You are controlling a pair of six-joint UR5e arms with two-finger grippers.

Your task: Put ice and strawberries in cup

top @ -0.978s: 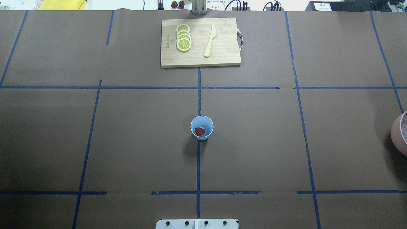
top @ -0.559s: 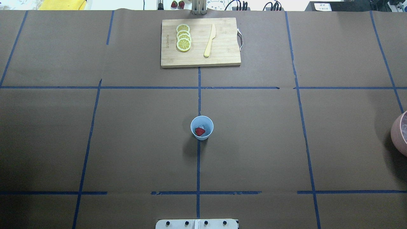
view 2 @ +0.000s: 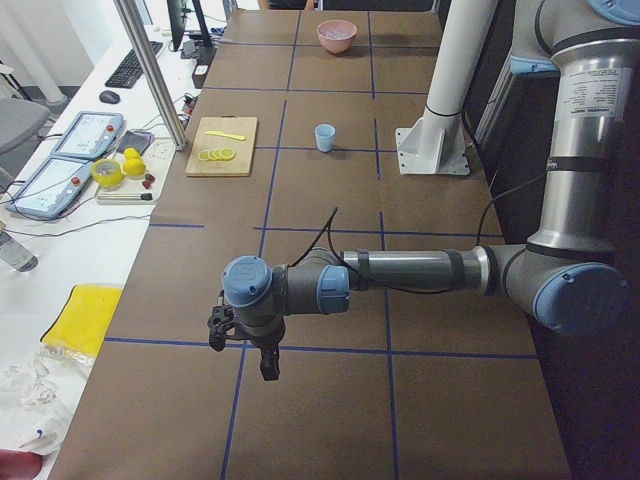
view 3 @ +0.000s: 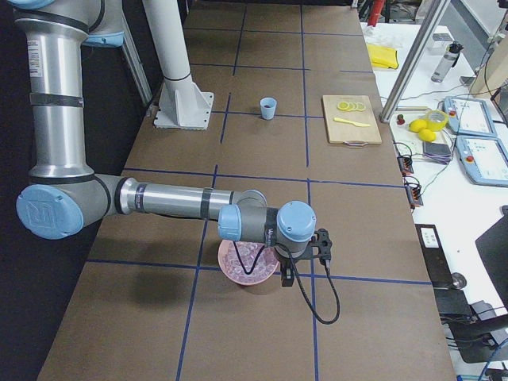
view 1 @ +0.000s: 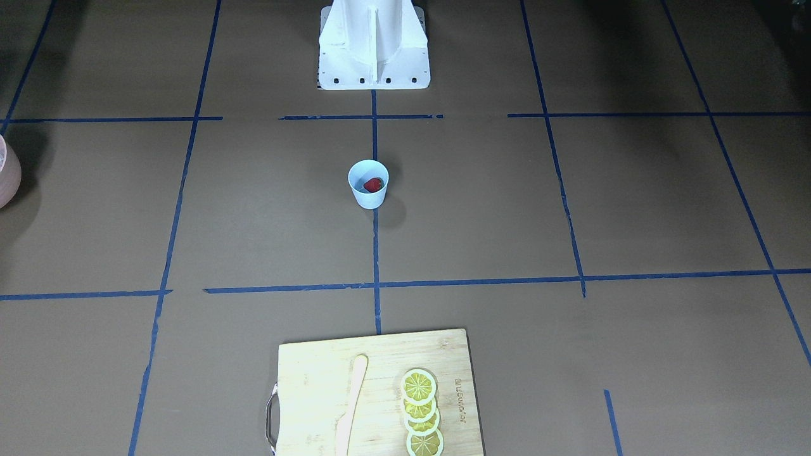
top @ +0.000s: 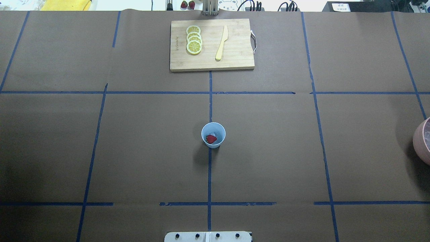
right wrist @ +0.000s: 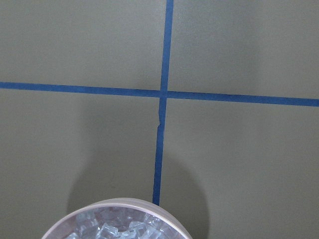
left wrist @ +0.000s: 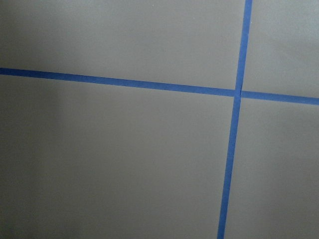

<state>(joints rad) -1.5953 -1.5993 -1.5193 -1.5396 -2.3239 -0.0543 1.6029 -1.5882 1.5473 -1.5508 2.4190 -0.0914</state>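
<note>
cup (top: 213,135): light blue tumbler, upright, table centre on the middle tape line, in front of the robot base (view 1: 374,47); no arm near it.
strawberries (top: 211,138): one dark red berry already inside the cup, low against the wall on the robot's side.
ice in cup: pale clear bit beside the berry in the overhead view, probably a cube; too small to be sure.
ice (right wrist: 117,229): heap of clear cubes in the pink bowl (view 3: 250,262), far out on the robot's right, well apart from the cup.
key relation: any further ice lies just under and beside the right arm's wrist; the cup sits inboard of it toward table centre. Cup has no long axis from above, round mouth, so approach is straight down over the opening.
nearer arm: right arm for the ice bowl; both arms about equally far from the cup, judged from the side views.
right gripper (view 3: 292,279): hangs at the bowl's rim, seen only in the side view; fingers are spread.
left gripper (view 2: 262,352): over bare table at the robot's left end, well away from everything; fingers are spread, nothing seen in it.
cutting board (top: 211,44): far side, lemon slices (top: 194,39) and knife (top: 221,43) on it, not in play.
progress: likely near done or done.
</note>
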